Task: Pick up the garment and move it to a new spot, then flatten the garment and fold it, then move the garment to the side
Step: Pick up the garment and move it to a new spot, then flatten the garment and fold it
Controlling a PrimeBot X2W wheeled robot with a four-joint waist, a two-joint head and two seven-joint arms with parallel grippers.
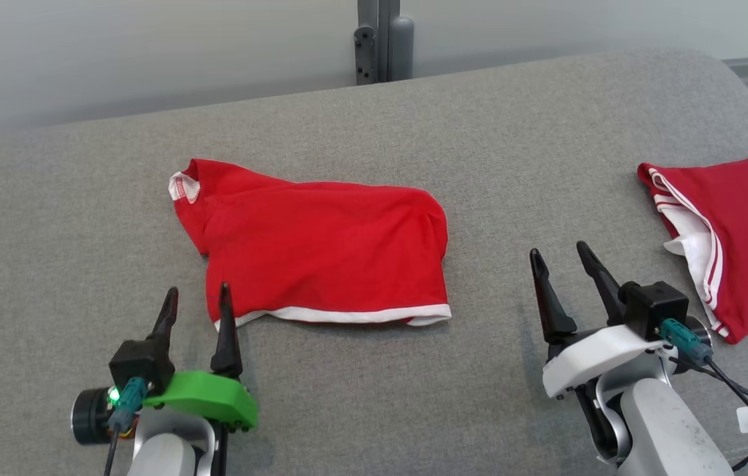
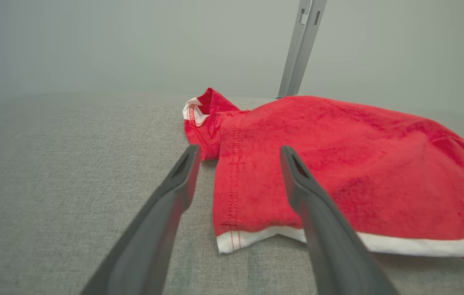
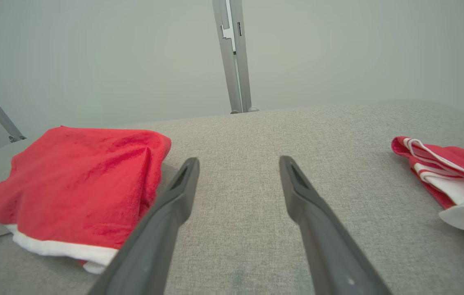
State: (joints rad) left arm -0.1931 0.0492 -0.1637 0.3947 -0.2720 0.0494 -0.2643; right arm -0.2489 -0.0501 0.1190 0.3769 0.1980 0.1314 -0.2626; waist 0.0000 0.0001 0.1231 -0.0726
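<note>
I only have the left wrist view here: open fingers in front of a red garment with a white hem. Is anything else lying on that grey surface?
Observer: Yes. A second red garment, white-striped, lies at the right end of the grey surface, apart from the red garment with the white hem.
Operator: Where is the right gripper?
Observer: The right gripper stands open between the two garments, touching neither.
Operator: Holding anything?
Observer: No, its fingers have only bare surface between them.
</note>
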